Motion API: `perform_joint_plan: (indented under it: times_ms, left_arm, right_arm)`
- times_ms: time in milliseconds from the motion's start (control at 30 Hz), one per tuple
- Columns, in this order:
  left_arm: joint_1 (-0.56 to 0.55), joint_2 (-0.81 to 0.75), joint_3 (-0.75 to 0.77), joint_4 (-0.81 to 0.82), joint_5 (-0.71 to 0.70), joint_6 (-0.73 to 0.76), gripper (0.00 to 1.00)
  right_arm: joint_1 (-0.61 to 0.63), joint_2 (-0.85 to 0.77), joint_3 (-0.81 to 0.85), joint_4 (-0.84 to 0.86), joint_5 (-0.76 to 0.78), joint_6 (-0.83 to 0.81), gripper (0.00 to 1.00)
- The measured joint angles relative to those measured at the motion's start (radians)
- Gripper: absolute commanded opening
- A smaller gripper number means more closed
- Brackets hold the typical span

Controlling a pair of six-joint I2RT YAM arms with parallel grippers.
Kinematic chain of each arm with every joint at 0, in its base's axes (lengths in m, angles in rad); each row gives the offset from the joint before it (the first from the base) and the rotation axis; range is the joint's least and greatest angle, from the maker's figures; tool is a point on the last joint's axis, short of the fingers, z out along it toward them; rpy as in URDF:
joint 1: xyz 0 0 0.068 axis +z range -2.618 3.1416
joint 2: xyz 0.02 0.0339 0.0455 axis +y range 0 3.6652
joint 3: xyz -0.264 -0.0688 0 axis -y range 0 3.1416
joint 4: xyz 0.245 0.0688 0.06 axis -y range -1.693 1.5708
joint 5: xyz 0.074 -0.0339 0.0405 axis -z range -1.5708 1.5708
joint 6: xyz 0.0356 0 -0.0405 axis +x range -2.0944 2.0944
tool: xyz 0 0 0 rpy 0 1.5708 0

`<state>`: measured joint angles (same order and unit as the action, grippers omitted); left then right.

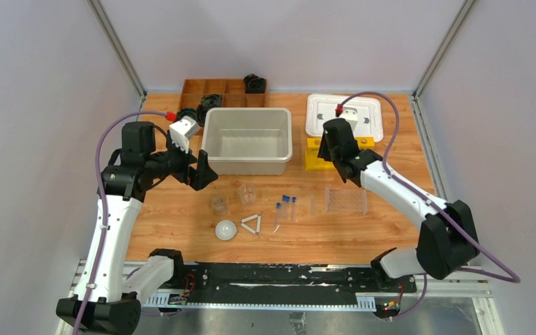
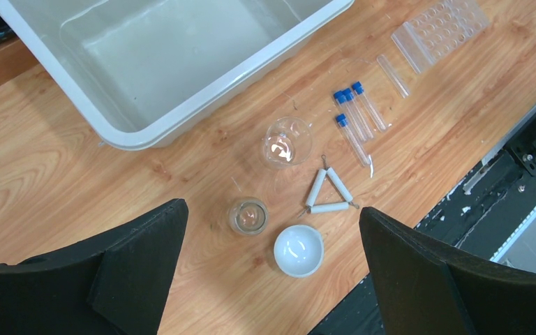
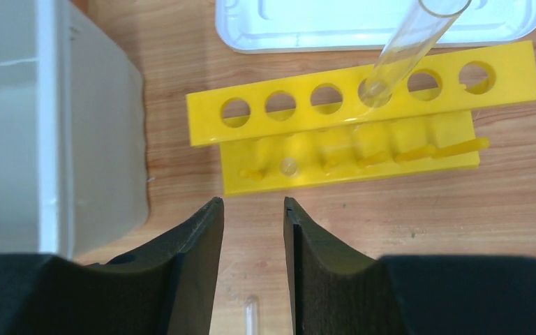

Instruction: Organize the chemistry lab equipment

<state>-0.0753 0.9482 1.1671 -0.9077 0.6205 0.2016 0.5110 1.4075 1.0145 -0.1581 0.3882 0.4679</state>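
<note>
Right gripper (image 3: 253, 206) narrow and empty beside the yellow rack (image 3: 303, 118); left gripper (image 2: 269, 209) wide and empty.
The yellow rack stands just off the right wall of the white bin (image 1: 251, 165), and a clear tube (image 3: 408, 49) leans in its fourth hole from the bin. The left gripper hangs by the bin's front-left corner. Before the bin lie two small clear beakers (image 2: 287, 142), the white bowl (image 2: 298, 250), the white triangle (image 2: 330, 192), the blue-capped tubes (image 2: 356, 118) and, furthest right, the clear plastic rack (image 2: 443, 31).

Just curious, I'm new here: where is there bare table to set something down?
Bare wood lies left of the beakers and at the front edge by the clear rack. The bin is empty too. It's crowded mid-table around beakers, bowl, triangle and tubes.
</note>
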Motion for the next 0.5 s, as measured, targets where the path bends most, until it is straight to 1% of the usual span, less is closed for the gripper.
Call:
perform_joint_plan:
  times_ms: [100, 200, 367, 500]
  left_arm:
    - [0.0, 0.0, 0.0, 0.0, 0.0, 0.0, 1.0]
    - [0.0, 0.002, 0.005, -0.001, 0.0, 0.0, 1.0]
    - [0.0, 0.003, 0.011, -0.002, 0.0, 0.0, 1.0]
    - [0.0, 0.003, 0.013, -0.003, 0.0, -0.001, 1.0]
  right_arm:
    - [0.035, -0.062, -0.01, -0.031, -0.017, 0.015, 0.38]
    - [0.082, -0.084, -0.038, -0.068, -0.047, 0.038, 0.39]
    - [0.172, -0.035, -0.098, -0.157, -0.126, 0.085, 0.44]
    - [0.206, 0.026, -0.114, -0.214, -0.16, 0.105, 0.46]
